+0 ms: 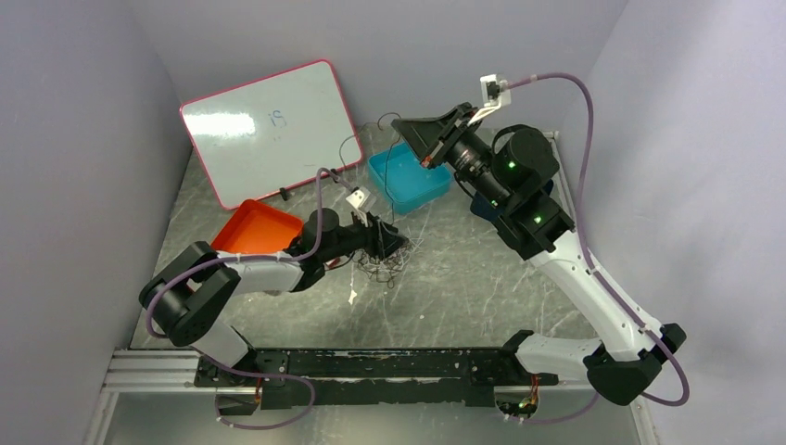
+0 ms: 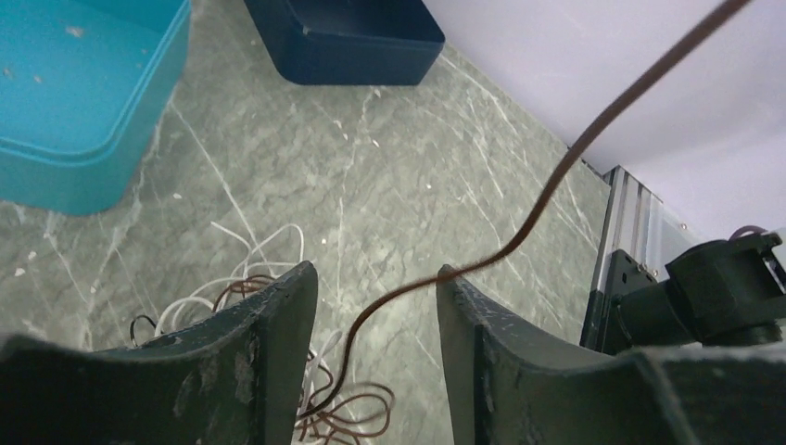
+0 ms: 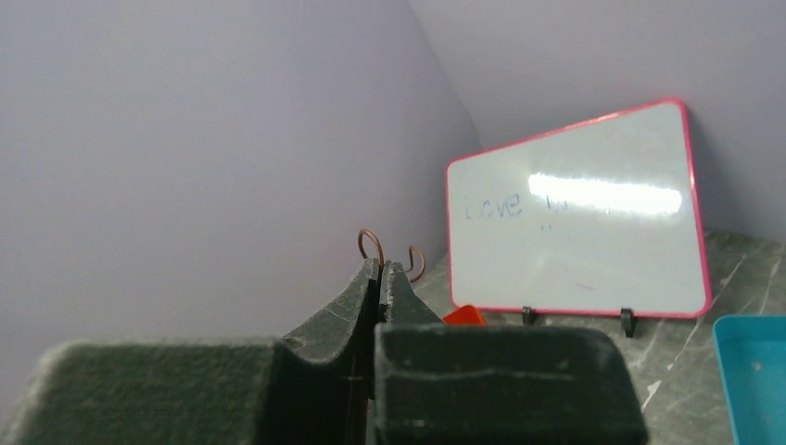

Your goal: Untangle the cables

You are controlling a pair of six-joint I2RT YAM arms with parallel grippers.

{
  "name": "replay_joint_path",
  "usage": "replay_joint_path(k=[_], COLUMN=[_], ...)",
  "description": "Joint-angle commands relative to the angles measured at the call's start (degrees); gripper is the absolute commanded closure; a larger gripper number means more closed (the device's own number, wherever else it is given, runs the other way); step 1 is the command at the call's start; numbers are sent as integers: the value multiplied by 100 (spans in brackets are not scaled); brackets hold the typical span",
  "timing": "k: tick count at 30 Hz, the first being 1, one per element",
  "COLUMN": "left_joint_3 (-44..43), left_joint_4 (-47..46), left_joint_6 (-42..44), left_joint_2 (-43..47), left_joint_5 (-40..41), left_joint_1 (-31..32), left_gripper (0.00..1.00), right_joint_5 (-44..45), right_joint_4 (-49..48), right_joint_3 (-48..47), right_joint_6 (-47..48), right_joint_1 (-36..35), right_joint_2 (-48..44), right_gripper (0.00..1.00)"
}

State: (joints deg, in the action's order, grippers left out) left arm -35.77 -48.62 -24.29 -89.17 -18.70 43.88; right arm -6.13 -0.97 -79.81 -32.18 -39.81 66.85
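Observation:
A tangle of thin white and reddish-brown cables (image 1: 385, 267) lies mid-table. My left gripper (image 1: 394, 243) is low over it. In the left wrist view the left gripper (image 2: 375, 273) has its jaws apart, and a reddish-brown cable (image 2: 547, 190) runs up between them from loops on the table (image 2: 357, 408). White cables (image 2: 250, 250) lie by the left finger. My right gripper (image 1: 400, 122) is raised above the teal tray, shut on that reddish-brown cable. Its curled end (image 3: 371, 243) sticks out past the right gripper (image 3: 381, 266).
A teal tray (image 1: 412, 197) (image 2: 83, 93) sits behind the tangle and an orange tray (image 1: 259, 227) to its left. A dark blue tray (image 2: 343, 37) stands at the far right. A pink-framed whiteboard (image 1: 269, 130) leans at the back left. The metal rail (image 2: 630, 232) borders the table.

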Motion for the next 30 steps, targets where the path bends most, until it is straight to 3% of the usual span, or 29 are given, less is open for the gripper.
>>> replay_joint_path(k=[1, 14, 22, 30], left_joint_3=[137, 264, 246, 369], left_joint_4=[-385, -427, -378, -413], left_joint_6=[-106, -129, -102, -111], left_joint_2=[103, -25, -218, -312], left_joint_5=[-279, -378, -460, -435], left_joint_1=[25, 30, 25, 31], left_gripper=[46, 49, 70, 67], right_joint_5=[298, 601, 492, 476], right_joint_4=[-141, -196, -289, -329], right_joint_3=[-379, -1391, -1854, -2327], right_joint_6=[332, 810, 842, 964], right_joint_1=[3, 6, 0, 5], right_joint_2=[-47, 250, 519, 738], right_gripper=[100, 100, 100, 100])
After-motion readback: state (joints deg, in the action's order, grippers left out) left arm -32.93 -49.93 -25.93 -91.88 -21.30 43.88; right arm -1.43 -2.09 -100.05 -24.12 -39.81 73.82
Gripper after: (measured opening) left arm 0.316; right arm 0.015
